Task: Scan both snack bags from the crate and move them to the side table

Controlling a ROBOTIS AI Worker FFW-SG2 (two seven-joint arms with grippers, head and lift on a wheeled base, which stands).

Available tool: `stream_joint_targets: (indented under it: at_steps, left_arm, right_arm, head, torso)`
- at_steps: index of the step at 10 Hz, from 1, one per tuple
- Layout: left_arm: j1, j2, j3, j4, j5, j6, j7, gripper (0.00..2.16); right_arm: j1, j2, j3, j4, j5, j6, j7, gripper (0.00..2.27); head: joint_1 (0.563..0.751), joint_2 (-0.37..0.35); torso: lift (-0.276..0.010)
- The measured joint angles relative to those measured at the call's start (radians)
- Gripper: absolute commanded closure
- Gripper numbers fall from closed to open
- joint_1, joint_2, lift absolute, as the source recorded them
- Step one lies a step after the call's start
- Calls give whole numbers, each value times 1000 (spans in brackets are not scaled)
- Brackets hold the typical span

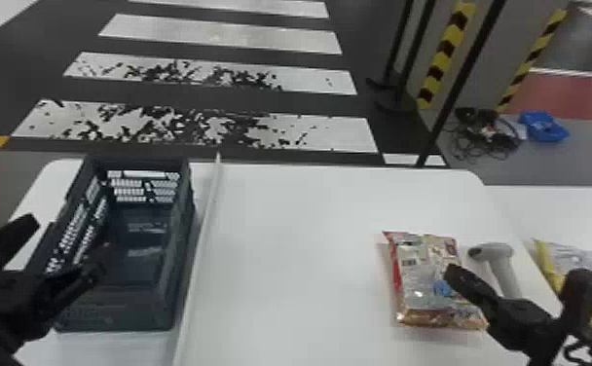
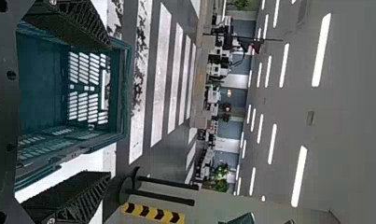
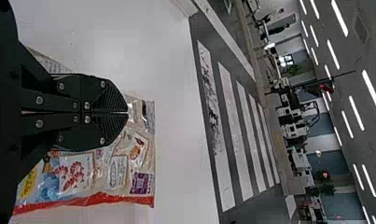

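Note:
Over the crate's (image 1: 178, 287) near left part stands my left gripper (image 1: 68, 238), open and holding nothing. In the left wrist view the crate (image 2: 41, 88) lies beyond the open left gripper (image 2: 104, 112). My right gripper (image 1: 519, 292) is at the right, by the red-edged snack bag (image 1: 421, 277), which lies on the table. A grey scanner (image 1: 504, 267) is just right of that bag. The yellow-edged snack bag (image 1: 572, 263) lies farther right, partly behind the right gripper. In the right wrist view the right gripper (image 3: 127, 112) overlaps a red-edged snack bag (image 3: 115, 179).
The white main table (image 1: 300, 243) carries a narrow raised strip (image 1: 202, 233) beside the crate. A white side table (image 1: 577, 209) adjoins it on the right. Dark posts (image 1: 448, 102) stand on the floor beyond, near cables (image 1: 490, 131) and a blue item (image 1: 543, 126).

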Motion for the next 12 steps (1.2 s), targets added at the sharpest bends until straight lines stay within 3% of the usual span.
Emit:
stream_joint_targets:
  at_steps: [1,4,6,10,12]
  left_arm:
    - [8,0,2,-1,-1,-6,-1,36]
    - [23,1,6,8,-1,-38,-4,36]
    - [20,7,10,21,0,-45,-5,36]
    - [18,7,17,46,2,-56,-6,36]
    - [19,6,16,62,2,-71,-9,36]
  right_arm:
    - [-14,-23,-5,24,15,-9,-17,-2]
    - [-18,-73,-66,52,93,-74,-77,-2]
    - [-54,-100,-65,148,150,-117,-105,-2]
    - [-146,-125,-31,364,131,-154,-37,-2]
    - [-201,-129,-17,455,123,-164,-9,103]
  head:
    - [695,-182]
    - [695,-255]
    - [695,-306]
    - [695,-324]
    - [695,-327]
  torso:
    - [-95]
    - [-95]
    - [-95]
    - [-95]
    - [-95]
